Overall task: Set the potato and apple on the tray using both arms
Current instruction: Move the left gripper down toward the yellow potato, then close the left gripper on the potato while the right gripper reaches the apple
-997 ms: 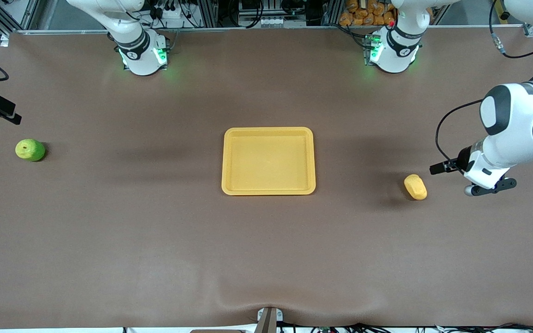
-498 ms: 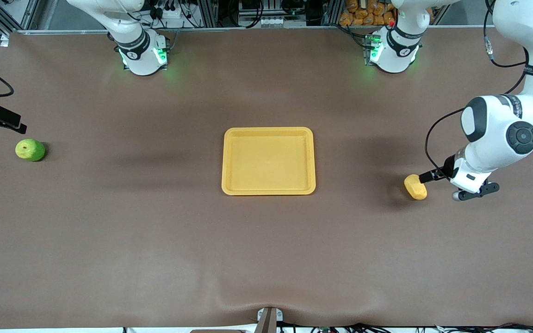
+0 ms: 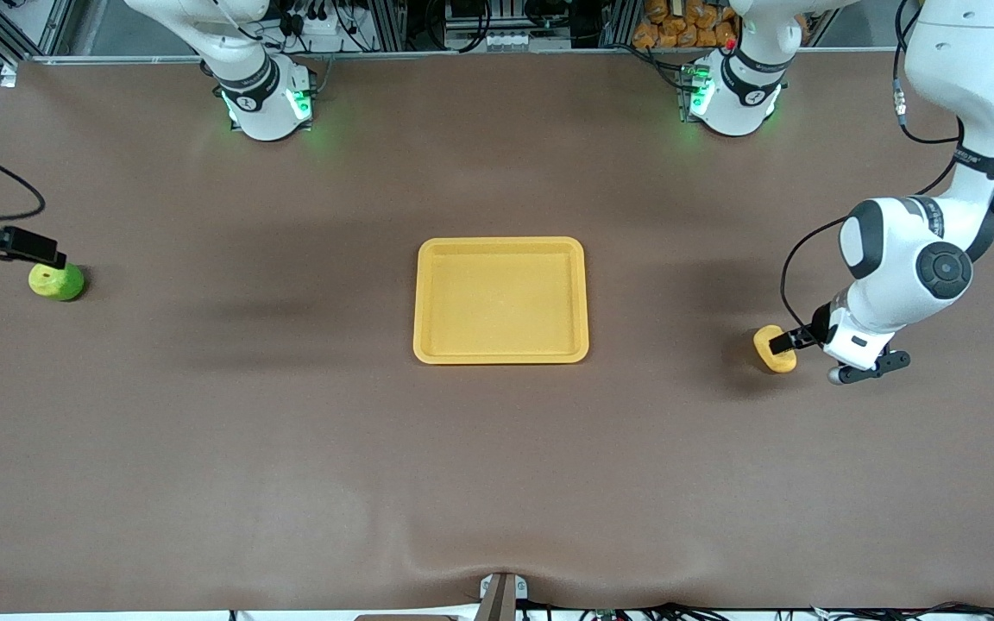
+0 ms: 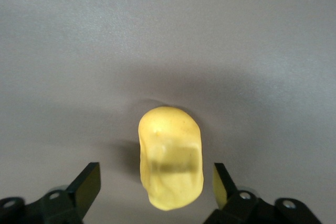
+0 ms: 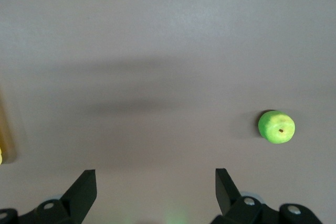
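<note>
The left arm bends down at its end of the table, its hand (image 4: pixel 156 182) low with fingers spread wide. The right arm's hand (image 5: pixel 156 187) hangs over the table's other end, fingers spread too.

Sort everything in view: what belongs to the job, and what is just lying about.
Job:
- potato, between the open left end effector's fingers
- apple, near the open right end effector, not between its fingers
- tray, nothing in it

Lying about:
- orange items stacked off the table by the left arm's base
- bracket at the table's near edge
</note>
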Controlling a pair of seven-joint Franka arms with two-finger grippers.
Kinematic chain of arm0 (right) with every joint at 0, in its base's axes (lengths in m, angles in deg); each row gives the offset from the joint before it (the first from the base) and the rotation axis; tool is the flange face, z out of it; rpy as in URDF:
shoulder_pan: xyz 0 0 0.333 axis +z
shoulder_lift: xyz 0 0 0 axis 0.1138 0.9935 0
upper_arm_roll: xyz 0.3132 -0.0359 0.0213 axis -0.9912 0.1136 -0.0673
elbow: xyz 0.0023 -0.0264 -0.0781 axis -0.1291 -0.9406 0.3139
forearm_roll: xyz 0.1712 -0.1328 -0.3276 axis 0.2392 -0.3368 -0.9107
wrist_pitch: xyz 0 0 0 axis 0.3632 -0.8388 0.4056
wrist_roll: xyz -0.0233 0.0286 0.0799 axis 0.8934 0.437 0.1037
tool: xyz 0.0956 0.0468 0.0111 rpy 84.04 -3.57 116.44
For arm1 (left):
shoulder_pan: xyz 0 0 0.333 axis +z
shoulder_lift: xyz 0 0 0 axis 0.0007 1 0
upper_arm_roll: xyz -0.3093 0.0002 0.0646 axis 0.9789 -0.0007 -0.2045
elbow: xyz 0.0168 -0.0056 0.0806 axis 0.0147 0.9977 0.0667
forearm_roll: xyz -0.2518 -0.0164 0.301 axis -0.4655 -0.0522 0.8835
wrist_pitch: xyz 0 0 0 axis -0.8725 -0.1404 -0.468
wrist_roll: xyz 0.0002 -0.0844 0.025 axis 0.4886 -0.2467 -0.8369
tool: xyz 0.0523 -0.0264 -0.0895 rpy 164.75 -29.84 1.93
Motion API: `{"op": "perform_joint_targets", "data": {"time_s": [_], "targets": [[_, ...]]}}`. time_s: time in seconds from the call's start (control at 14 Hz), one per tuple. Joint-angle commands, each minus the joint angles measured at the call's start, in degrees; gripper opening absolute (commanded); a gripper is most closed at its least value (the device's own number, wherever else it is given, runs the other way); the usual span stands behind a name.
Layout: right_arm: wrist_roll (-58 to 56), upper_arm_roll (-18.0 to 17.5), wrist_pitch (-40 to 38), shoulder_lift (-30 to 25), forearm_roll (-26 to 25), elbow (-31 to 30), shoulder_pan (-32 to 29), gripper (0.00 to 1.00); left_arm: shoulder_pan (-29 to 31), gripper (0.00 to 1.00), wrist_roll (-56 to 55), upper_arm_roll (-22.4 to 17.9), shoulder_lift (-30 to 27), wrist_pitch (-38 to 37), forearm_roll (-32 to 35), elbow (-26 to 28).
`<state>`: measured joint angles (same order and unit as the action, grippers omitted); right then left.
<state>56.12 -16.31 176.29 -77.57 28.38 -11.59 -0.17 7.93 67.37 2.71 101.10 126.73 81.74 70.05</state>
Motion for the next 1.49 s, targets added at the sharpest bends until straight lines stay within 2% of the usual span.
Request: {"op": "perform_joint_targets", "data": {"time_s": [0.0, 0.14, 0.43, 0.64, 0.78, 1.0, 1.42], "targets": [[0.68, -0.53, -1.14, 2.59, -0.97, 1.95, -1.55, 1.00, 0.20, 0.89, -0.94, 0.42, 1.09, 2.50, -1.12, 0.23], [0.59, -0.53, -1.32, 3.91, -0.88, 1.87, -2.61, 1.00, 0.20, 0.83, -0.94, 0.42, 1.97, 2.68, -1.20, 0.06], [0.42, -0.53, -1.76, 5.32, -0.88, 0.99, -4.45, 1.00, 0.11, 0.53, -0.94, 0.51, 3.11, 3.21, -1.20, 0.15], [0.42, -0.53, -1.41, 6.02, -0.88, -0.50, -5.86, 1.00, -0.41, 0.16, 0.46, 0.59, 3.03, 2.86, -1.03, 0.15], [0.42, -0.53, -1.06, 6.37, -1.05, -1.03, -6.56, 1.00, -0.68, 0.04, 1.43, 1.90, 2.59, 2.59, -1.03, -0.03], [0.42, -0.53, -0.27, 8.39, -2.63, -1.21, -8.67, 1.00, -0.68, 0.02, 1.17, 4.36, 0.57, -0.99, -0.77, -1.69], [-3.00, -0.53, 3.07, 12.09, -4.75, -1.21, -12.10, 1.00, -1.47, 0.02, -2.15, 12.80, -0.67, -11.28, -0.33, -7.58]]}}
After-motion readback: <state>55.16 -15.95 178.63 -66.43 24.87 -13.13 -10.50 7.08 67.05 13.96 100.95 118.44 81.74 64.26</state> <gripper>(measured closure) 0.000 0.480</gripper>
